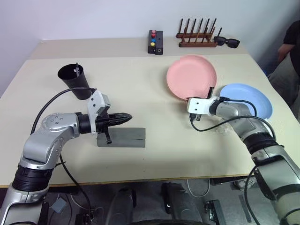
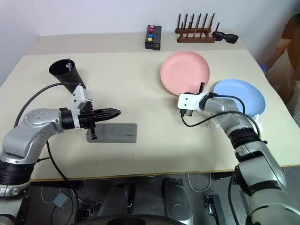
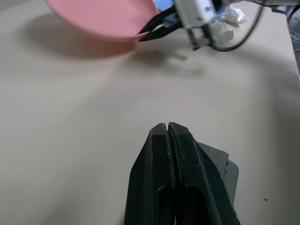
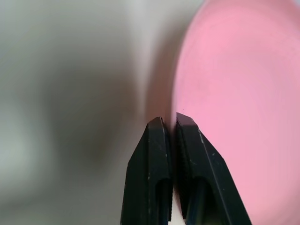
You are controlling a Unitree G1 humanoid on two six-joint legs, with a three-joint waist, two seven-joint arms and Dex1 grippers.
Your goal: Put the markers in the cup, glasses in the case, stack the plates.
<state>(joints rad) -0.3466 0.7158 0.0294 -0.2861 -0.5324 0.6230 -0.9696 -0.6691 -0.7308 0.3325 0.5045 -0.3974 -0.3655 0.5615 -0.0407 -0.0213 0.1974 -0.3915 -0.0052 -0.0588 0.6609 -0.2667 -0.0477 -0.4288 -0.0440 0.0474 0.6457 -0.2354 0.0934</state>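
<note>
One pink plate point(image 1: 191, 76) rim between right tool point(image 3: 144, 33) fingers

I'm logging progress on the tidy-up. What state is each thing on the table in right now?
pink plate: tilted, near edge lifted off the table, pinched by the right gripper
blue plate: flat on the table, nothing stacked on it
cup: standing upright, a marker sticking out of it
case: lying flat, folded shut
left gripper: shut, holding nothing, above the case
sunglasses: folded open, beside the rack
</note>
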